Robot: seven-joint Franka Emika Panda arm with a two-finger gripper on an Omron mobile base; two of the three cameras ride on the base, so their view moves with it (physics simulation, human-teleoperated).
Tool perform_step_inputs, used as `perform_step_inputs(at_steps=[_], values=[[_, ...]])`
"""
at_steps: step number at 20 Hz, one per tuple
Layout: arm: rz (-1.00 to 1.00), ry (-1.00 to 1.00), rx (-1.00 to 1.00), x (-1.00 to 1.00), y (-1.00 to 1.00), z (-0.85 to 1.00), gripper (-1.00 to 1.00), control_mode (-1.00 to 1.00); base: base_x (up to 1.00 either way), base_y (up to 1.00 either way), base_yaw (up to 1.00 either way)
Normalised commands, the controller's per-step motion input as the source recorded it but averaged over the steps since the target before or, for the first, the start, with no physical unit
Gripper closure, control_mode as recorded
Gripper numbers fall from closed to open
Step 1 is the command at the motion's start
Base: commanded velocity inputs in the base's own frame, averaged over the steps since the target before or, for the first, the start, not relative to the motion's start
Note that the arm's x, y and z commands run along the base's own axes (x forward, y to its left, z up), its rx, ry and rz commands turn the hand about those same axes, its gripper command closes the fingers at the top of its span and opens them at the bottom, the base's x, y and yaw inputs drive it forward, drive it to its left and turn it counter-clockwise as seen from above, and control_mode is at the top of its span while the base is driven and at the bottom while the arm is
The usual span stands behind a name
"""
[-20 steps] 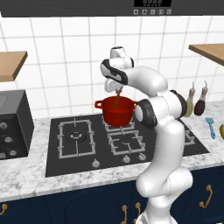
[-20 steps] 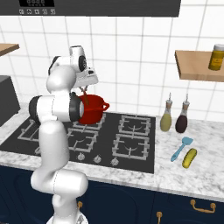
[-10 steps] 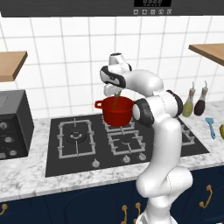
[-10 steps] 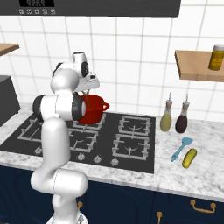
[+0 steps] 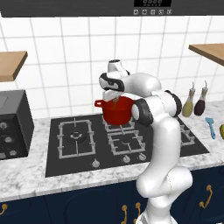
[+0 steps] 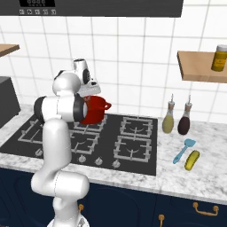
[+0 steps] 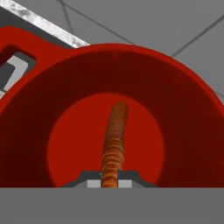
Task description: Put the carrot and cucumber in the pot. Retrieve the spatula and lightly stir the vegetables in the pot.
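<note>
Hand view: ridged tapering carrot [image 7: 114, 144] pinched, seemingly, above round pot [image 7: 183, 131].

White tiled wall [image 5: 65, 57] fills the upper frame. A black 5-burner hob [image 5: 87, 144] sits centre on the grey marble desk [image 6: 195, 177]. Navy cabinets [image 6: 133, 208] run along the bottom; wooden shelves [image 6: 199, 66] flank the upper sides.

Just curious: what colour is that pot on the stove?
Red, the pot; the hand view shows it best.
</note>
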Motion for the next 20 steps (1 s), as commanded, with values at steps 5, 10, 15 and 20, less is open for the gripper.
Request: perform_step_inputs(at_steps=[5,10,15,20], values=[[0.00,-0.01,0.00,0.00,0.01,-0.30,-1.00,-1.00,0.00,0.00,0.00],[0.00,0.00,0.00,0.00,0.00,-0.06,-1.00,-1.00,0.00,0.00,0.00],[0.00,-0.01,0.00,0.00,0.00,0.00,-1.00,-1.00,0.00,0.00,0.00],[0.00,0.00,0.00,-0.01,0.00,0.04,-1.00,-1.00,0.00,0.00,0.00]])
